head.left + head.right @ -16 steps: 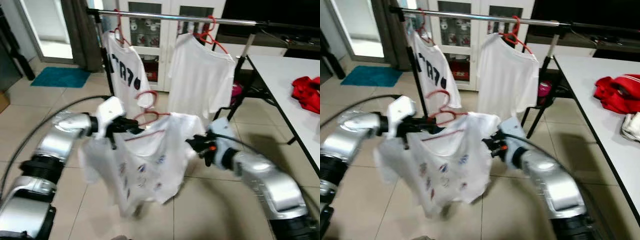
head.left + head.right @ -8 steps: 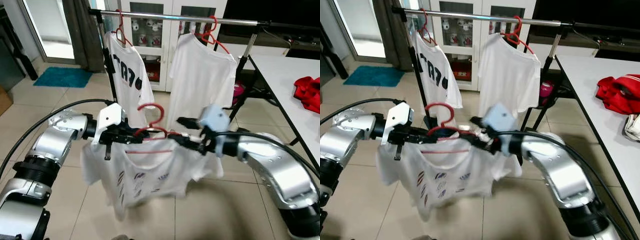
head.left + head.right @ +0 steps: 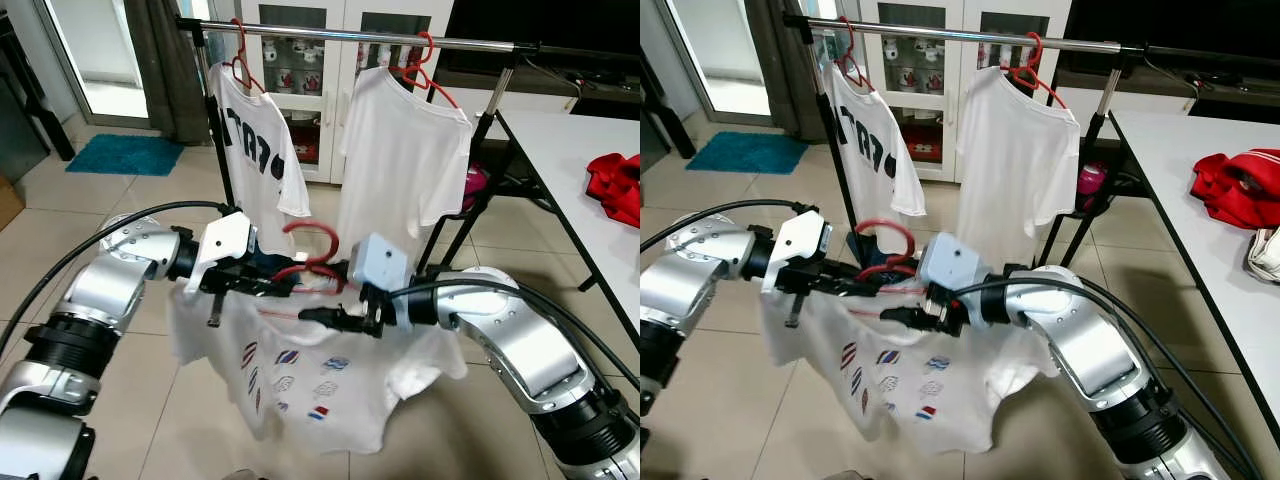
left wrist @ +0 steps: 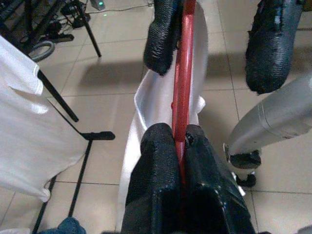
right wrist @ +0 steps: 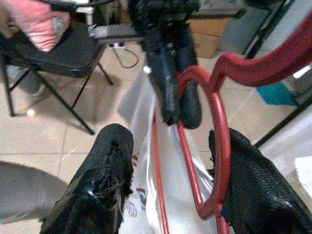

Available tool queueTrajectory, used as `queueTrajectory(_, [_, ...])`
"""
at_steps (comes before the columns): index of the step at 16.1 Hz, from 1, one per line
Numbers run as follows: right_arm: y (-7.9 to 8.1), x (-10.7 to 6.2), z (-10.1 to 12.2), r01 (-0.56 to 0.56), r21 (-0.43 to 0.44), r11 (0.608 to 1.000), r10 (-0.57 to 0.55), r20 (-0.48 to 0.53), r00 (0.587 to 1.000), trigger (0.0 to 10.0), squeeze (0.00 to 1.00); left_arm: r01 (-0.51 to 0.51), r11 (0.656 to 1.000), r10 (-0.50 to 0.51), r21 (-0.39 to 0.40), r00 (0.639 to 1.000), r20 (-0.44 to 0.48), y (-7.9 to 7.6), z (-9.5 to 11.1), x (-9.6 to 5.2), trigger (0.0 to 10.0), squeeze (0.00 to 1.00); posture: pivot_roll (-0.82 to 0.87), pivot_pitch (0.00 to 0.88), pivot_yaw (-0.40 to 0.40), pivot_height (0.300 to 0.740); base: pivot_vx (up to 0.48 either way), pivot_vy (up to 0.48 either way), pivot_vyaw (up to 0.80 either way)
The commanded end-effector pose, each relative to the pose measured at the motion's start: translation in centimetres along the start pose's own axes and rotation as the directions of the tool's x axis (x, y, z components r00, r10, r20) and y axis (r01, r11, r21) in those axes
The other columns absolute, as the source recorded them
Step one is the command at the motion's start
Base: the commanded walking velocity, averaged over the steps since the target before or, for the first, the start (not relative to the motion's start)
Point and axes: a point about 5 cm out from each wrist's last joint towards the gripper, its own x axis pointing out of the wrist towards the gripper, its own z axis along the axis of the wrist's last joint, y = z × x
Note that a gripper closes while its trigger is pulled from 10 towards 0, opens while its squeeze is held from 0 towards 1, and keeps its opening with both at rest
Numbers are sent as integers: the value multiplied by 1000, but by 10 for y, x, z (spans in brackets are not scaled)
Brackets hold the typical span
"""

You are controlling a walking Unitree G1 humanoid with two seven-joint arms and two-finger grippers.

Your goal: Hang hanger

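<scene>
Mid-frame, left gripper pinched the red hanger; right gripper straddled it, fingers apart. Next: lift to the rail.

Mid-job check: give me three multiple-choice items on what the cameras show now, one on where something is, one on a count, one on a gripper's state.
1. Where is the red garment?
A. on the white table to the robot's right
B. on the floor tiles
C. on the rail

2. How many white T-shirts already hang on the clothes rail?
A. one
B. two
C. four

3. How does the left gripper stand?
A. open, away from the hanger
B. shut on the red hanger
C. shut on the rail

Answers:
1 A: the red garment lies on the white table.
2 B: two white T-shirts hang on the clothes rail.
3 B: the left gripper has its jaws pinched on the red hanger.
</scene>
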Motion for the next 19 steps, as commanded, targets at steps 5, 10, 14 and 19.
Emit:
queueTrajectory(5, [8, 0, -6, -101, 6, 995, 102, -60, 993, 0, 0, -14, 999, 15, 31, 1000, -26, 5, 6, -5, 0, 0, -145, 0, 6, 740, 0, 0, 0])
queueTrajectory(10, [9, 1, -10, -91, 31, 995, 94, -83, 992, 0, 0, -11, 999, 11, 32, 1000, -18, 5, 9, -6, 0, 0, -143, 0, 7, 740, 0, 0, 0])
queueTrajectory(14, [11, 4, -11, -106, 33, 994, 109, -87, 990, 0, 0, -22, 999, 22, 24, 1000, -9, 1, 9, -11, 0, 0, -123, 0, -17, 740, 0, 0, 0])
queueTrajectory(19, [13, 5, -12, -115, 31, 993, 117, -90, 989, 0, 0, -44, 999, 44, 16, 999, 1, -4, 5, -11, 0, 0, -124, 0, -30, 740, 0, 0, 0])
